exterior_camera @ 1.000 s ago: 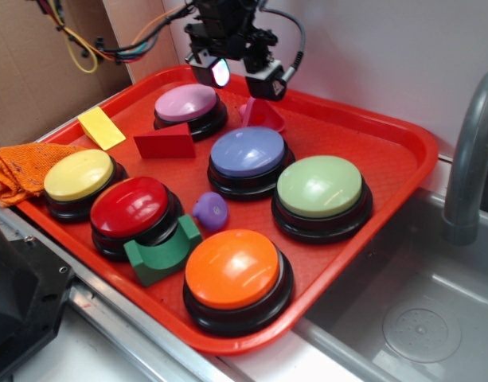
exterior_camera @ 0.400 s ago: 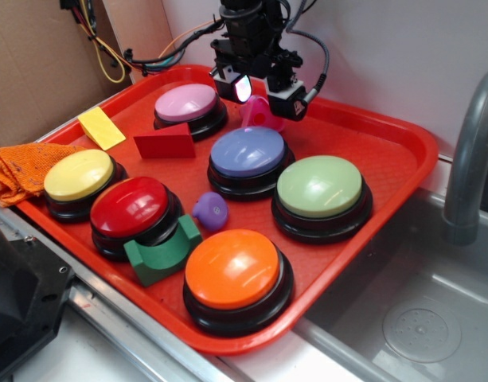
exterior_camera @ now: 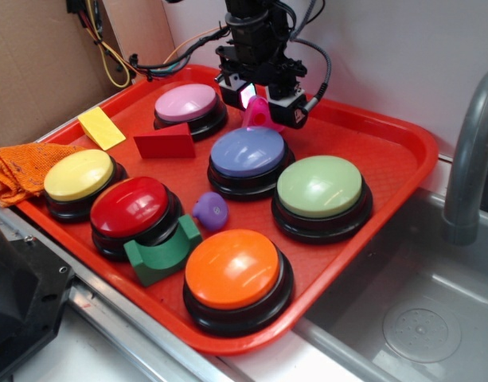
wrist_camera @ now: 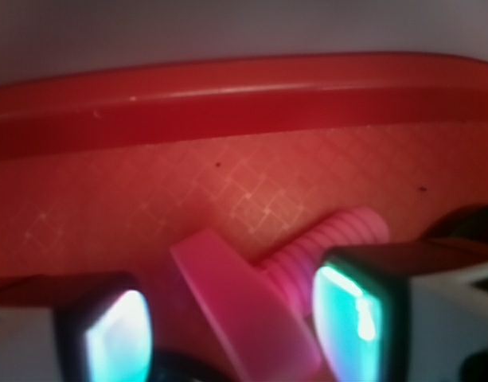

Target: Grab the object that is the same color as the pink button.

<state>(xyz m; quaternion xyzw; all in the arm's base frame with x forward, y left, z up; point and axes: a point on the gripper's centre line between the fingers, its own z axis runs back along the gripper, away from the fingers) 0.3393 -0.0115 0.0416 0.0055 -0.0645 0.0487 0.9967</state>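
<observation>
Gripper [exterior_camera: 263, 102] dropped since earlier frame, jaws spread astride pink toy [exterior_camera: 258, 114], right of pink button [exterior_camera: 185, 102]. We centre it, then squeeze slowly.

A white wall [exterior_camera: 403, 56] is seen behind, with cardboard [exterior_camera: 37, 72] at the left. A steel sink [exterior_camera: 419, 318] and a grey faucet [exterior_camera: 470, 151] are set at the right.
</observation>
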